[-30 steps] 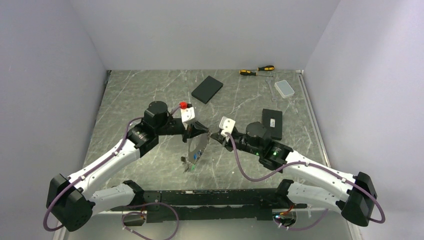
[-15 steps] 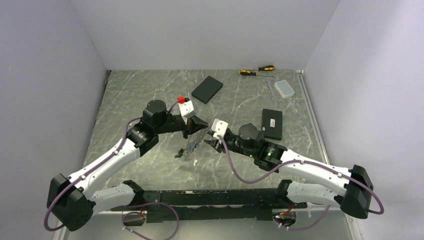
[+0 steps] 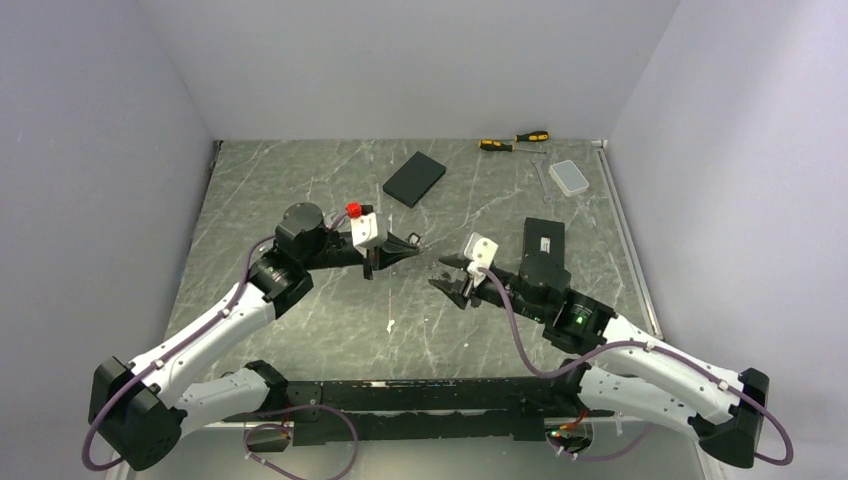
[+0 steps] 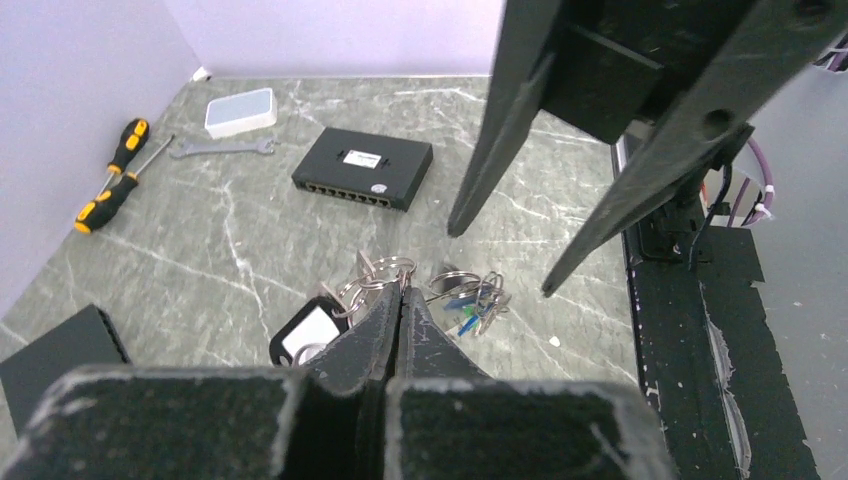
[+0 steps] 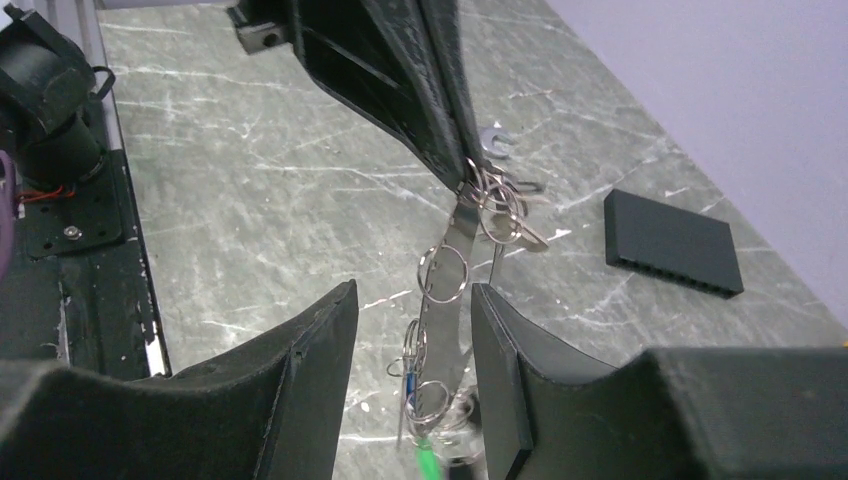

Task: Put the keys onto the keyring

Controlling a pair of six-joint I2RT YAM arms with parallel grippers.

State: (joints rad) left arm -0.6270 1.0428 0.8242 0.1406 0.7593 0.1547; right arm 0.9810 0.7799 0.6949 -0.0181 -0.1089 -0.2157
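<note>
My left gripper (image 3: 408, 243) is shut on the top of the keyring (image 5: 452, 250), a thin silver loop seen edge-on that hangs down from its tips. Several small split rings (image 5: 497, 205) bunch at the pinch point. Lower on the loop hang the keys (image 5: 415, 385), with blue and green heads; in the left wrist view the keys (image 4: 470, 295) show just right of the shut tips (image 4: 402, 290), and a black tag (image 4: 305, 332) with a white label shows to their left. My right gripper (image 5: 414, 290) is open, its fingers on either side of the hanging loop without gripping it.
A black network switch (image 3: 545, 245) lies behind the right arm. A flat black box (image 3: 414, 178) lies at the back centre. Two screwdrivers (image 3: 514, 141), a silver wrench (image 3: 541, 175) and a clear plastic box (image 3: 570, 177) sit at the back right.
My right gripper has opened and pulled back to the right. The left gripper has moved up slightly, the keyring with its keys still hanging from it.
</note>
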